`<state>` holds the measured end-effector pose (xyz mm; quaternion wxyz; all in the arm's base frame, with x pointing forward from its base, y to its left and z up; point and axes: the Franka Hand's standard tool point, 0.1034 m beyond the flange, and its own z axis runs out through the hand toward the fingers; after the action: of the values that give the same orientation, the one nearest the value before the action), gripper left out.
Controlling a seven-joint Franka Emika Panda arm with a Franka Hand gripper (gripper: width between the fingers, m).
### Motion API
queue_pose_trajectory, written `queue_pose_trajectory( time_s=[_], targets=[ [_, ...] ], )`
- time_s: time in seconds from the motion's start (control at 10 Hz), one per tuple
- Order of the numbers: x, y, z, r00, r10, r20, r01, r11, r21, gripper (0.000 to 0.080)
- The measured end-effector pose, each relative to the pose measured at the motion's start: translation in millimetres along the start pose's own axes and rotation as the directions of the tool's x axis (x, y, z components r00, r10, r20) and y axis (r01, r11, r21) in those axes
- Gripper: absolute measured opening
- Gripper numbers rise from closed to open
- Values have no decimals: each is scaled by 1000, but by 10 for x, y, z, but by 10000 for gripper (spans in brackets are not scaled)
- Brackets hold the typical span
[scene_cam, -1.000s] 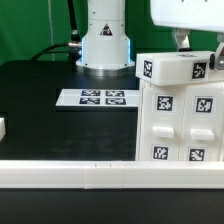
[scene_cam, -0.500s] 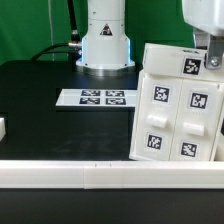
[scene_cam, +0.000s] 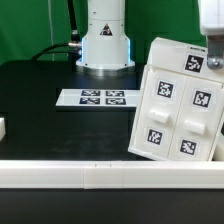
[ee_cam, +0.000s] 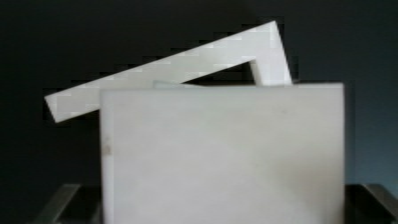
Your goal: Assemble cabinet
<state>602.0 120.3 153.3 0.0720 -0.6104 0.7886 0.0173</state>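
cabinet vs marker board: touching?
Apart. In the exterior view, the tilted cabinet stands in front of the right end of the marker board lying flat at its left.

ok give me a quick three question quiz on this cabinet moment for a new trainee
1. True or false: the cabinet stands flat and upright on the table.
2. Multiple choice: the marker board lies (a) on top of the cabinet, (b) flat on the table, toward the exterior view's left of the cabinet, (c) on the white rail.
3. Fill in: the cabinet face toward the exterior camera shows ___ tags.

Key
1. False: it is tilted, its top leaning toward the exterior view's right.
2. b
3. Four, with a fifth on the upper face.
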Motion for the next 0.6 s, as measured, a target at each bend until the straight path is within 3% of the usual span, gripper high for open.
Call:
queue_pose_trajectory(
  time_s=[0.1, 0.2, 0.5, 0.6],
  targets=[
    [-12, 5, -1, 1000, 3, 4, -3, 1000, -1, 578],
    [-33, -3, -49, 1000, 4, 17, -4, 1000, 2, 754],
    [-91, -12, -215, 998, 14, 62, -15, 1000, 16, 797],
    [-92, -6, -202, 998, -25, 61, 24, 1000, 16, 797]
  ],
)
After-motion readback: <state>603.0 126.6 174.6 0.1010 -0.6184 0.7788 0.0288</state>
